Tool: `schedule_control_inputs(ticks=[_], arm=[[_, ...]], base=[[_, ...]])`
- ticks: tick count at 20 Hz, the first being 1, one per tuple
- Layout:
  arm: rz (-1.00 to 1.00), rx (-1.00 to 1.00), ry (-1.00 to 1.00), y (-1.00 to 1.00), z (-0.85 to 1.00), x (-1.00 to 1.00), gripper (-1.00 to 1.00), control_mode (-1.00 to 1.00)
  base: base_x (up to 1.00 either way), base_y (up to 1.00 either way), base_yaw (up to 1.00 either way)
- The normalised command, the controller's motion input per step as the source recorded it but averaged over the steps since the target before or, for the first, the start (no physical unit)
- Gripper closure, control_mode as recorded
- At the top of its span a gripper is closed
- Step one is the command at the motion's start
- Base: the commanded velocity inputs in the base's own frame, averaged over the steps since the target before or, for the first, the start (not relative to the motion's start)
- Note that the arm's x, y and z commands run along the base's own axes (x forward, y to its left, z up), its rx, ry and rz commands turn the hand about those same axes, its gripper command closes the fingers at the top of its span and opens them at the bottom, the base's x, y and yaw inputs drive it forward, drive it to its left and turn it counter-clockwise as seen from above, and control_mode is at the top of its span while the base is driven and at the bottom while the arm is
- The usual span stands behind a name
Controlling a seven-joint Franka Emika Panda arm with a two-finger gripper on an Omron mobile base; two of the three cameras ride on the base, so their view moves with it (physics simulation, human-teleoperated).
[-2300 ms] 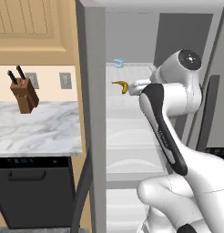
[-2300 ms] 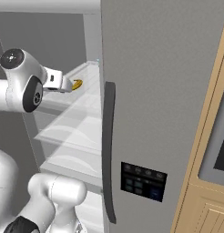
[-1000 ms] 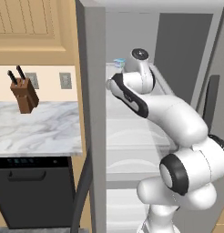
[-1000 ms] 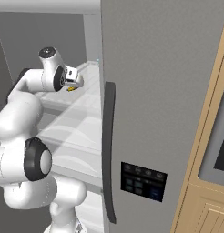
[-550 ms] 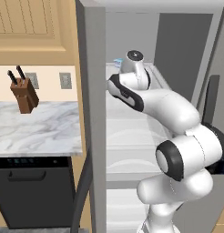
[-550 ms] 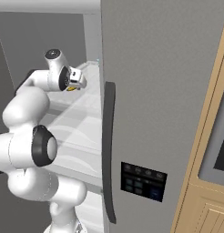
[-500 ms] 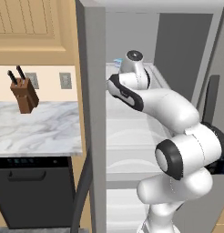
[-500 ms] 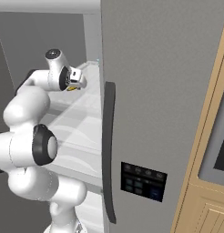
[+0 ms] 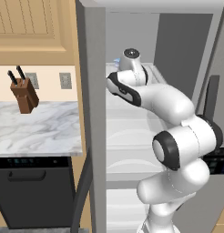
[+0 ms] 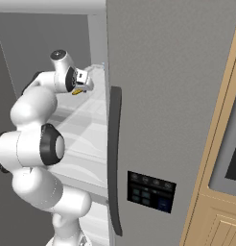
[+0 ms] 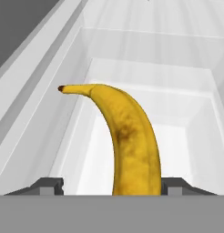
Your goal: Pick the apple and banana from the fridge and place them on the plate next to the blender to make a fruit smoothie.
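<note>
Presently the arm reaches deep into the open fridge, with the pincer level with an upper white shelf, where the banana lies. Seen from the hand view, the banana rises between the two dark fingertips, its dark tip curving away toward the shelf's far left; one tip sits on each side of the fruit with a small gap at the left, so the jaws stand apart and no firm clamp is evident (full contact cannot be confirmed from these views). This straddling placement suits a grasp across the narrow body of the fruit, which resists rolling better than a hold along its length. From the right base view a sliver of yellow shows just under the hand. A knife block stands on the marble tabletop left of the fridge. Judged stage: securing the banana before withdrawal.
</note>
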Motion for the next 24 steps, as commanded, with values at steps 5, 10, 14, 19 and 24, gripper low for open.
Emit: schedule_control_inputs(ticks=[5, 10, 14, 19, 24], arm=[[0.0, 0.0, -0.02, -0.35, -0.26, -0.05, 1.0, -1.0], [0.0, 0.0, 0.0, -0.01, 0.0, -0.07, 1.0, -1.0], [0.0, 0.04, -0.04, -0.17, 0.0, -0.84, 1.0, -1.0], [0.0, 0.07, -0.18, -0.26, 0.14, -1.0, 1.0, -1.0], [0.0, 0.02, -0.23, -0.16, 0.46, -1.0, 1.0, -1.0]], base=[[0.0, 0.0, 0.0], [0.0, 0.0, 0.0], [0.0, 0.0, 0.0], [0.0, 0.0, 0.0], [0.0, 0.0, 0.0]])
